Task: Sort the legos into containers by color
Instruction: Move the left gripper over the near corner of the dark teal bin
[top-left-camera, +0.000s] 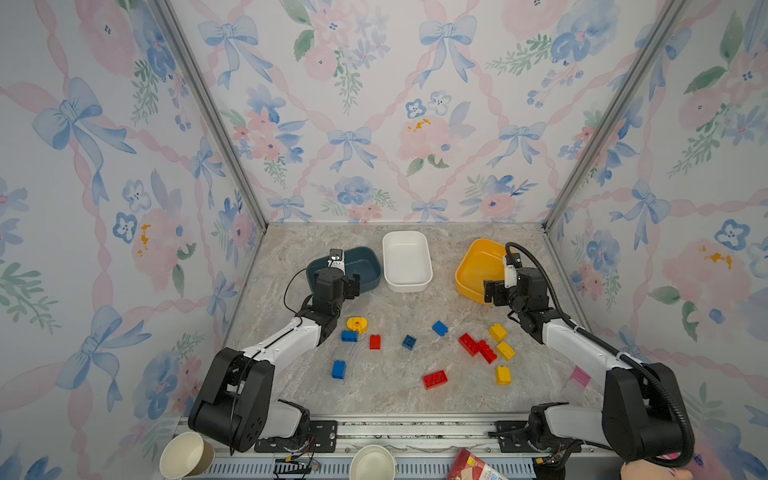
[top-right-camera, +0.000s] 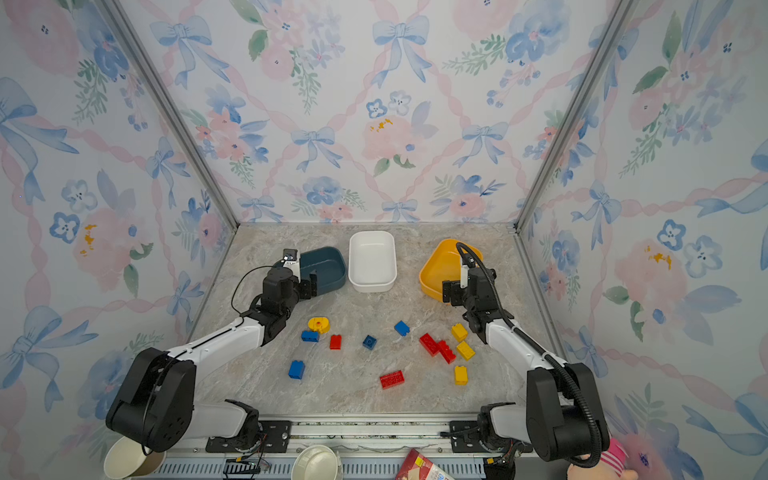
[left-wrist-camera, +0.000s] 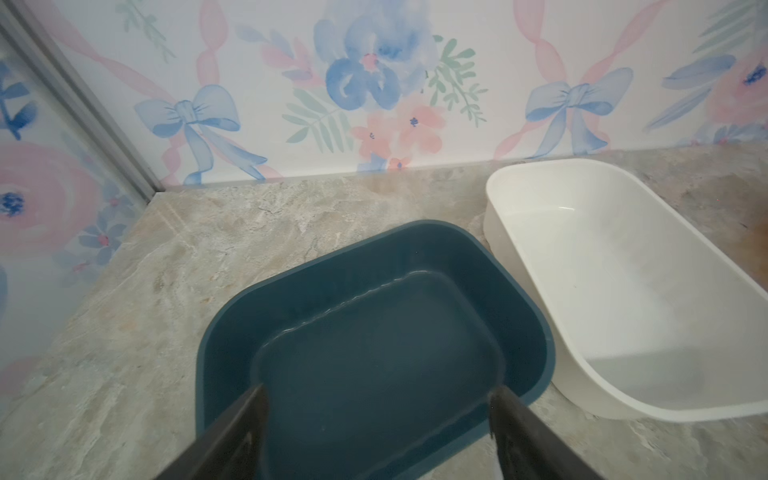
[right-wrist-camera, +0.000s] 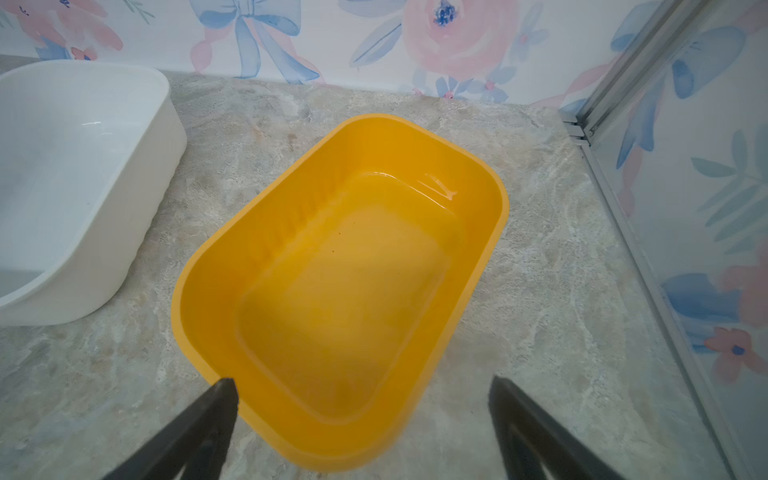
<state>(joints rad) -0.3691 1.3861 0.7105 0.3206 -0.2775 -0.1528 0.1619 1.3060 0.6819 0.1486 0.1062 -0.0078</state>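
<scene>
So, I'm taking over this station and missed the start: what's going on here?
Toy bricks are being sorted into tubs by colour, and nothing is sorted yet. The left tool hangs open over the near end of the dark blue tub. The right tool is open at the near end of the yellow tub. Neither holds anything. Both tubs and the white tub between them look empty. All the red, blue and yellow bricks lie loose on the table in front of the tubs.
</scene>
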